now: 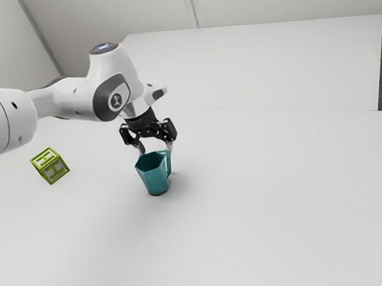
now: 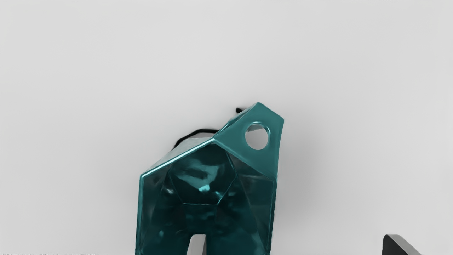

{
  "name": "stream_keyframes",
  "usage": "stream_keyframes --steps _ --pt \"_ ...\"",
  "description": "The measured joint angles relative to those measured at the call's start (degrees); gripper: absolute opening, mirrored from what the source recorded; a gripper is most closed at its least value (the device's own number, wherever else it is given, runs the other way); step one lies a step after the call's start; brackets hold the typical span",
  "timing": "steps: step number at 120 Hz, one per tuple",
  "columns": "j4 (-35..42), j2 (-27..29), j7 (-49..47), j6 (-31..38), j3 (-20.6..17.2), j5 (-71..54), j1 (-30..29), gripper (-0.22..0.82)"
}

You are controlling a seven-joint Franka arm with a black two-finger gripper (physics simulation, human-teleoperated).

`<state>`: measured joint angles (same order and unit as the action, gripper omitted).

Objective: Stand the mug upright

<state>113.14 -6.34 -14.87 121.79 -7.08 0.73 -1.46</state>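
Mug (image 1: 155, 179): mouth up, toward the exterior view's right from the green cube (image 1: 50, 166). Gripper (image 1: 156, 147): fingers spread. Caution: one finger overlaps the mouth; sideways travel may catch the rim, causing tipping.

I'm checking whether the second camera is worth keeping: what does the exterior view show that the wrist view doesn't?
Exterior view: the white arm reaching in, and a yellow-green cube.
Wrist view: a look down into the teal mug to its inner bottom, and the round hole in its handle.
Both: the mug, its handle, the open fingers and the white table.
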Motion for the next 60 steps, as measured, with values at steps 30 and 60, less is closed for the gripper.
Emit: stream_keyframes --steps 30,60 --pt "-5.0 3.9 1.4 -5.2 -0.2 -4.2 1.0 0.58" --pt "-13.6 6.8 3.2 -15.6 -1.2 -7.5 1.9 0.60"
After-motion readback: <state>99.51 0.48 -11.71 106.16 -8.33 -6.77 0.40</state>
